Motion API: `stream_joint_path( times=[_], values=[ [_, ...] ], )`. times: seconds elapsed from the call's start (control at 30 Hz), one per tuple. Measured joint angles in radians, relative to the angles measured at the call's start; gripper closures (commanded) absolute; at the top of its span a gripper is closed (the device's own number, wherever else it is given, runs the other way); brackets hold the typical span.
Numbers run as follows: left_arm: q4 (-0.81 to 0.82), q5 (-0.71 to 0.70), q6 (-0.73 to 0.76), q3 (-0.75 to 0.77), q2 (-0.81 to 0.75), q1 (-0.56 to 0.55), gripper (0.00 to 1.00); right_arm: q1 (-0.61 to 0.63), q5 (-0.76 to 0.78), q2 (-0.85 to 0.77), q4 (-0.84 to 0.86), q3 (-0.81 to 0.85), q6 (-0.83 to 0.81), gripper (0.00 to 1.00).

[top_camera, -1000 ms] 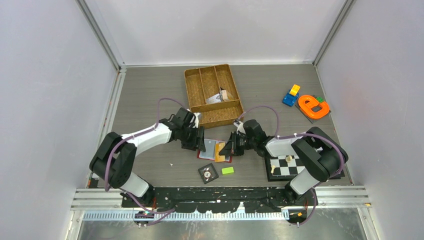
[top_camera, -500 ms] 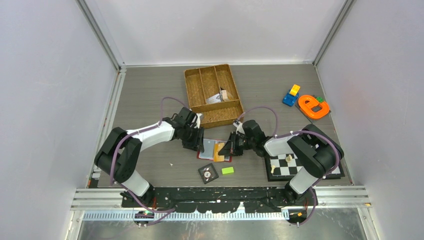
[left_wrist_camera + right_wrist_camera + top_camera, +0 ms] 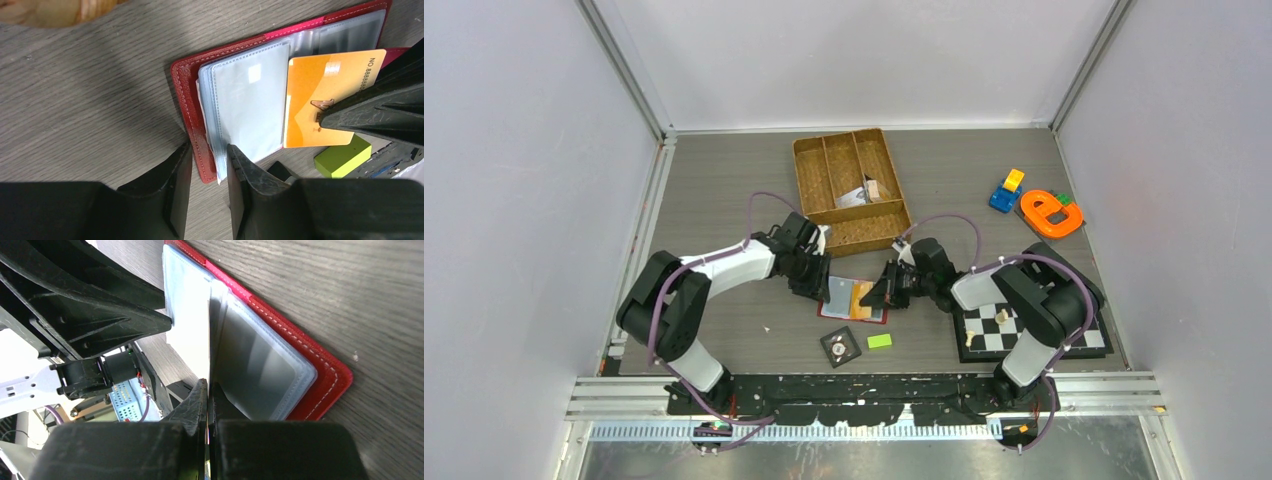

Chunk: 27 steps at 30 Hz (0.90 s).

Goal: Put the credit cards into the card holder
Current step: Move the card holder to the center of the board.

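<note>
Left gripper: jaws apart, astride red edge of card holder on table; we fear sleeves slip if pinch shallow. Orange credit card: atop sleeves, clamped in right gripper; poss. buckling if misaligned w/ pocket.

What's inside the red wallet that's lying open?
The card holder shows clear blue-grey pockets with an orange card on top, pinched by the right gripper. The pockets are stacked and the card covers some, so any cards tucked underneath are hidden.
</note>
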Motion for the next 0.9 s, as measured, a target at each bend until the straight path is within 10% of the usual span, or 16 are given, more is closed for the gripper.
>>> stream_joint_path(
  times=[0.9],
  values=[
    [-0.025,0.0,0.014,0.021,0.019,0.004,0.72,-0.024,-0.039,0.09,0.144,0.0,0.035,0.99]
  ],
)
